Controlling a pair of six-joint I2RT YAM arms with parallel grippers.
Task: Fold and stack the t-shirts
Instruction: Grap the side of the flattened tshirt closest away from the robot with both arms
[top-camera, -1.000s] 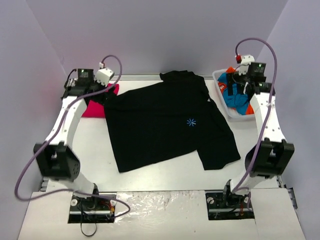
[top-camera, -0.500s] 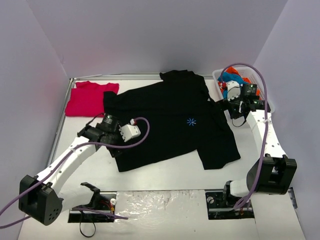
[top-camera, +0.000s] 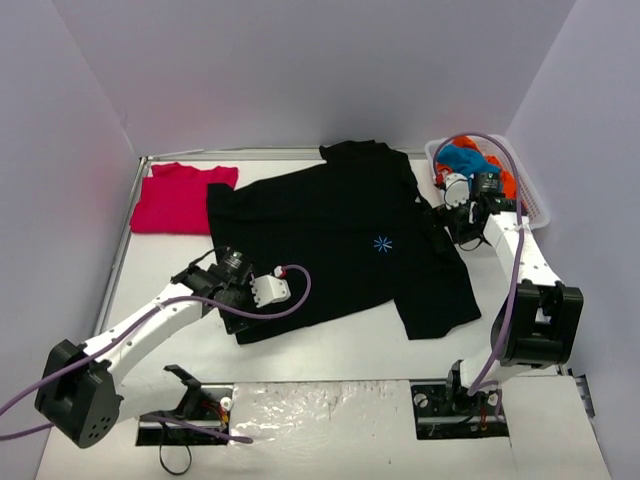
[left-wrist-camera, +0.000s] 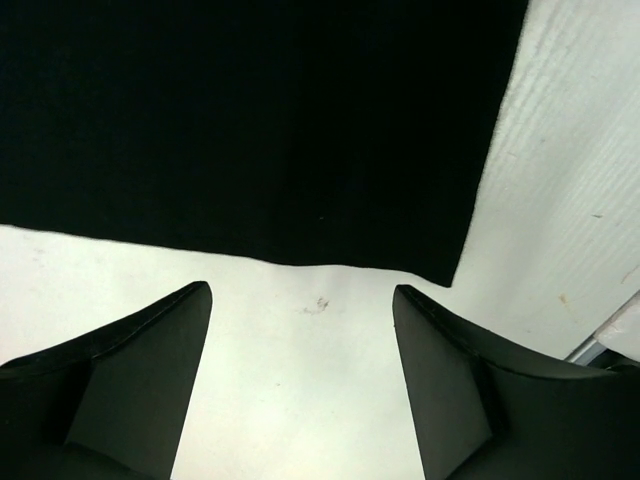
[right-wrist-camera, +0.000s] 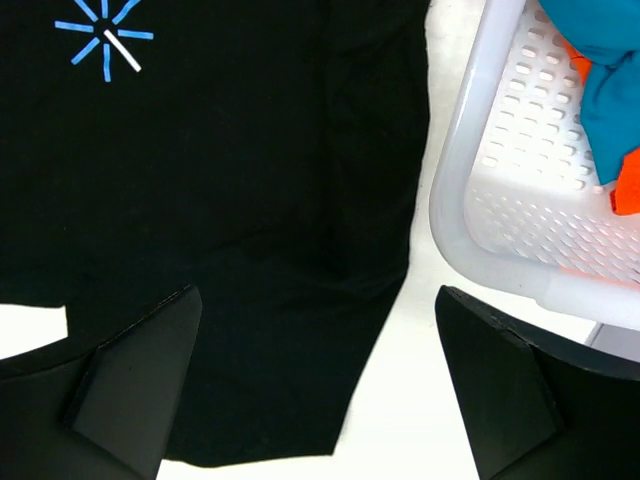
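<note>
A large black t-shirt (top-camera: 330, 235) lies spread flat mid-table, its light-blue star mark (top-camera: 382, 244) facing up. A crimson-red t-shirt (top-camera: 180, 198) lies flat at the back left. Blue (top-camera: 462, 157) and orange (top-camera: 505, 180) t-shirts sit bunched in the white basket (top-camera: 538, 205). My left gripper (top-camera: 225, 300) is open, low over bare table just outside the black shirt's near-left edge (left-wrist-camera: 300, 262), with the hem corner (left-wrist-camera: 452, 278) ahead to the right. My right gripper (top-camera: 443, 220) is open above the shirt's right sleeve (right-wrist-camera: 300, 350), beside the basket (right-wrist-camera: 455, 200).
The basket stands at the back right corner, close to my right fingers (right-wrist-camera: 500, 380). Purple-grey walls enclose the table on three sides. A metal rail (top-camera: 240, 155) runs along the far edge. Arm bases and cables sit at the near edge.
My left arm swung from beside the red shirt to the black shirt's near-left edge. My right arm came off the basket down to the right sleeve.
</note>
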